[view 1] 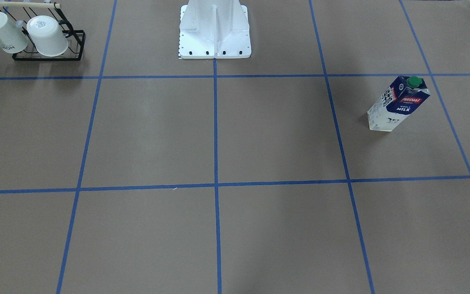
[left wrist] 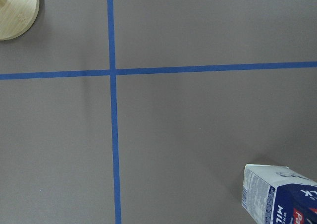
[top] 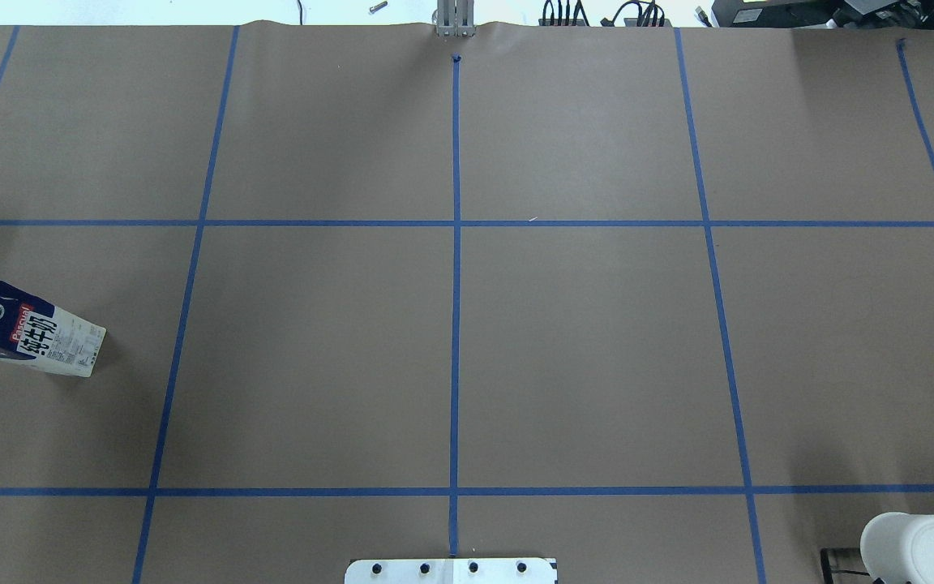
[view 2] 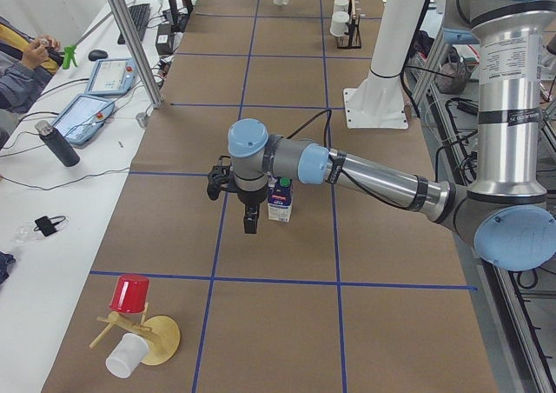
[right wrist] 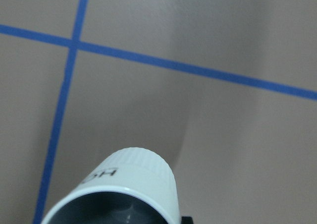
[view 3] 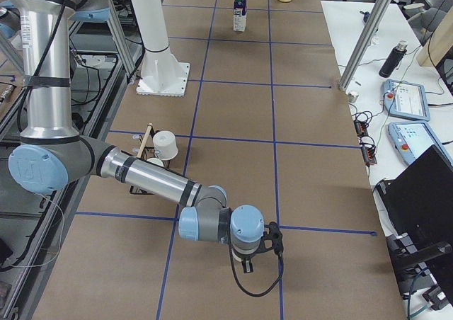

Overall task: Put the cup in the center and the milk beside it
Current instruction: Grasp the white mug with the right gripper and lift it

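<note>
The milk [view 1: 398,104] stands upright on the robot's left side; it also shows in the overhead view [top: 21,332] and the left wrist view [left wrist: 282,194]. The cup [view 1: 2,32], white with grey lettering, lies tilted on a black rack [view 1: 76,45] beside a second white mug [view 1: 47,36]. Another white cup, held in my right gripper, fills the bottom of the right wrist view [right wrist: 129,189]. The center [view 1: 216,185] is bare. My left gripper [view 2: 250,219] hangs above the table beside the milk. My right gripper [view 3: 246,265] hangs near the table's right end. I cannot tell whether the left one is open; the right one is closed on its cup.
A wooden stand [view 2: 161,341] with a red cup [view 2: 130,293] and a white cup [view 2: 126,356] sits at the table's left end. The white robot base [view 1: 214,32] stands at the robot's edge. Operators' tablets [view 2: 82,115] lie on the side table.
</note>
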You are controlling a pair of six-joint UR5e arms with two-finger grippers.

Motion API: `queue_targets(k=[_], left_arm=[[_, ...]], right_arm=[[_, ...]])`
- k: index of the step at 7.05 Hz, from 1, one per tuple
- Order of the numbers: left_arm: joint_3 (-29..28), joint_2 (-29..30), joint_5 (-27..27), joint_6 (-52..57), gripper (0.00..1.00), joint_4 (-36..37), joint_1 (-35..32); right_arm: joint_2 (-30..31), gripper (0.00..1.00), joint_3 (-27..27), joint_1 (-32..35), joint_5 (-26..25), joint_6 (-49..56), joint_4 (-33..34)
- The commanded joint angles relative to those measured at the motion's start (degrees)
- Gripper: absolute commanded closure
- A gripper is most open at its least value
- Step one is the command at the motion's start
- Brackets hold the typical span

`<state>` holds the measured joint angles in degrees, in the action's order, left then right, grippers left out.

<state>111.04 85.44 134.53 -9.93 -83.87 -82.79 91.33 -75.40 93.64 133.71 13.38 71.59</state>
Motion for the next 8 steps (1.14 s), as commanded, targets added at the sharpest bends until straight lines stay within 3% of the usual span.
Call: queue_targets(k=[1,2,3,5,6,7,8], left_arm=[[-0.04,-0.01,0.03,-0.09,0.02,-0.07,0.09],[-0.13,-0.01,0.03,0.00,0.02,-0.07,0.09],[-0.47,0.08,0.12,0.00,0.02,-0.16,0.09],[-0.39,-0.01,0.12,0.00,0.02,-0.16,0.09],[-0.30,-0.09,0.12,0.00,0.02,-0.16,0.09],[-0.56,-0.09,0.21,0.17,0.02,-0.16,0.09],[-0.57,-0.09,0.21,0.18,0.02,-0.16,0.09]], right_arm=[[-3.42,1.00,-8.40,-4.13,2.85,-2.03,0.30],[-4.66,1.00,-13.23,-8.78,3.05,-5.18,0.30],[-10.85,1.00,-13.02,-15.01,2.18,-7.38,1.52],[-25.27,1.00,-14.24,-25.39,0.42,-22.09,10.29],[-30.98,1.00,-13.55,-32.23,-2.98,-28.96,10.58],[-35.48,1.00,-12.93,-39.60,-9.45,-37.64,10.50],[-42.75,1.00,-8.49,-43.94,-11.00,-47.13,10.41]])
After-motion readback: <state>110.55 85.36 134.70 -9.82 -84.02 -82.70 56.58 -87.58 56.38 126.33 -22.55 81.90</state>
